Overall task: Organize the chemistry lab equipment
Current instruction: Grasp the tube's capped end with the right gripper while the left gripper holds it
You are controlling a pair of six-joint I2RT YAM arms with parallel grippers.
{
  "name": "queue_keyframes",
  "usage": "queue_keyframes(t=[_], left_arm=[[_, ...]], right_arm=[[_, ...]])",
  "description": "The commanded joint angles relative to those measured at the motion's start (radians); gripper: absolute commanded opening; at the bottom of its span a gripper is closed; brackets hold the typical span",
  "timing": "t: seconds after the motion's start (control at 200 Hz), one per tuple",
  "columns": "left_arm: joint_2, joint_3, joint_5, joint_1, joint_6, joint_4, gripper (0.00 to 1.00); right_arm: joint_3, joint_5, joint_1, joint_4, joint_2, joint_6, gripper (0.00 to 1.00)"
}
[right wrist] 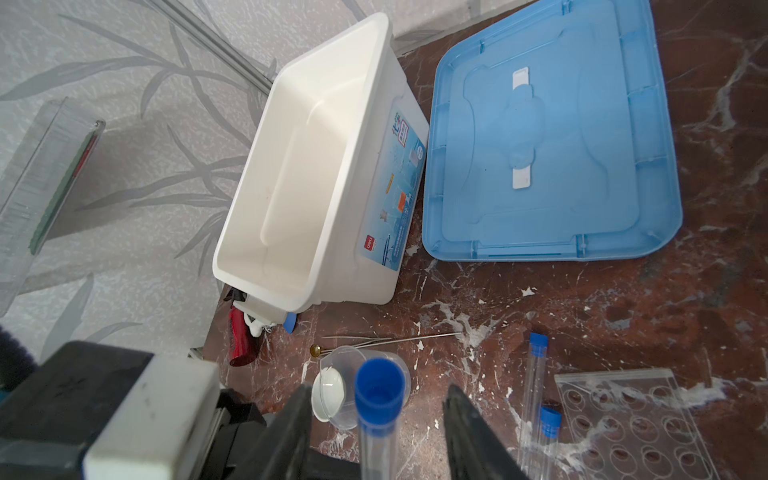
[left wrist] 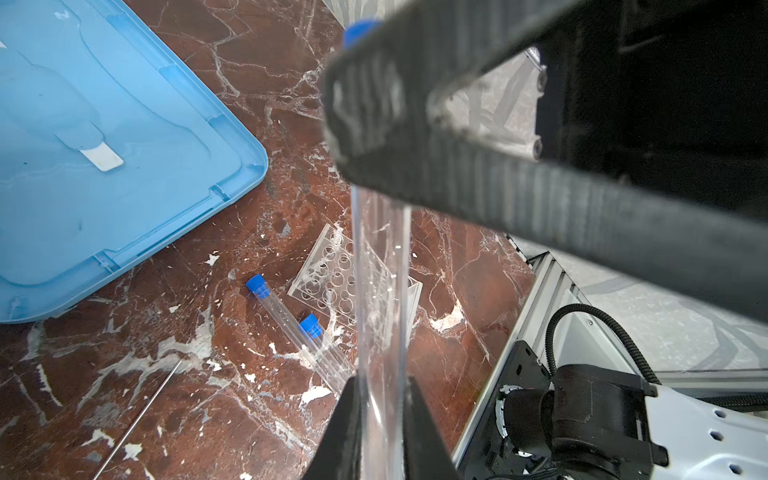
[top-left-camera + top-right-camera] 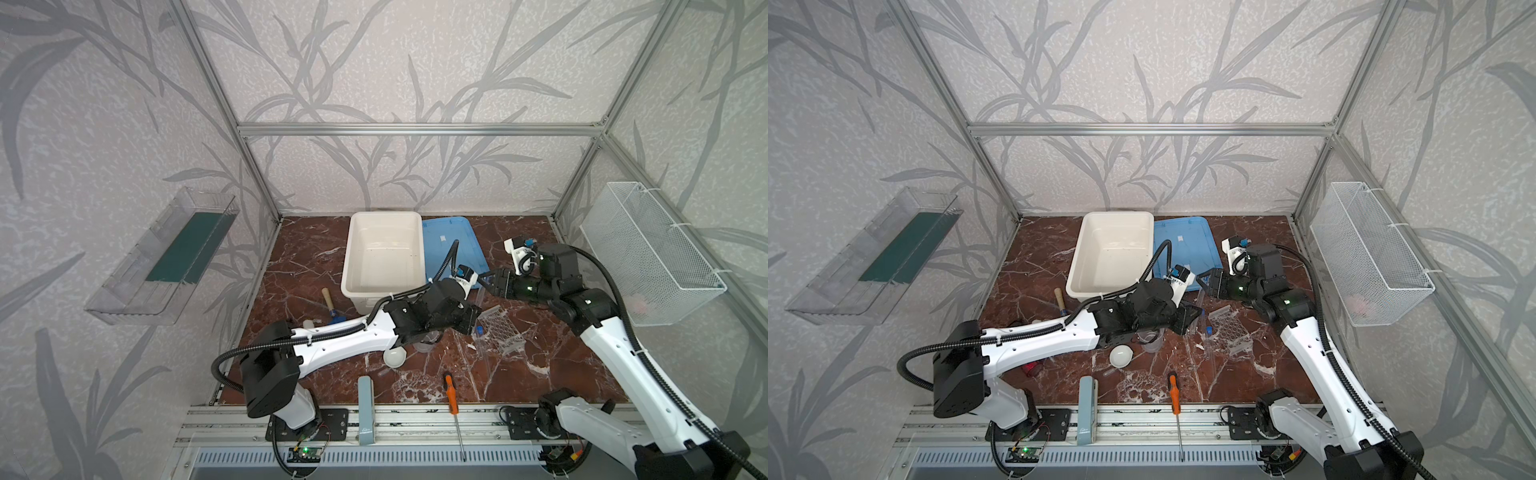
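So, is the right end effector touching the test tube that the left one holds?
Apart. The right wrist view shows the right end effector open around the blue cap of the test tube, with a clear gap to each finger.

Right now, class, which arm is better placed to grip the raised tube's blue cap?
Likely right: right claw straddles the blue cap, jaws apart; left claw clamps the clear test tube.

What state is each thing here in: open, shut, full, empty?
Bin: open, empty.
Lid: off, flat beside bin.
Left gripper: shut on held tube.
Right gripper: open around held tube.
Loose tubes: two, capped, lying down.
Rack: empty.
Beaker: upright.
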Motion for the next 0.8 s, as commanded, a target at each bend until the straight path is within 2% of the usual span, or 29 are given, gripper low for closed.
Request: queue_keyframes(t=[0.0,0.335,0.39,0.575,0.65,0.76,0.795], left_arm=[[-0.001,0.023,0.002,-0.004,0.005,0.003,0.18],[0.026,0.042,0.017,-0.004,0.004,0.008,0.18],[0.031,0.042,0.018,-0.004,0.003,0.009,0.18],[0.044,0.042,0.017,-0.003,-0.003,0.017,0.18],[0.051,0.046,0.024,-0.003,-0.001,0.015,0.18],[0.051,0.053,0.013,-0.004,0.026,-0.014,0.18],[0.047,0.053,0.002,-0.004,0.043,-0.025,0.18]], right_arm=[[-0.028,0.035,0.007,0.040,-0.009,0.004,0.44],[-0.071,-0.001,0.007,0.104,-0.018,0.041,0.29],[-0.080,-0.003,0.007,0.108,-0.019,0.045,0.24],[-0.103,-0.014,0.007,0.124,-0.030,0.061,0.22],[-0.100,-0.025,0.007,0.117,-0.030,0.059,0.25],[-0.051,-0.040,0.007,0.020,-0.014,0.006,0.49],[-0.027,-0.035,0.003,-0.035,-0.007,-0.019,0.52]])
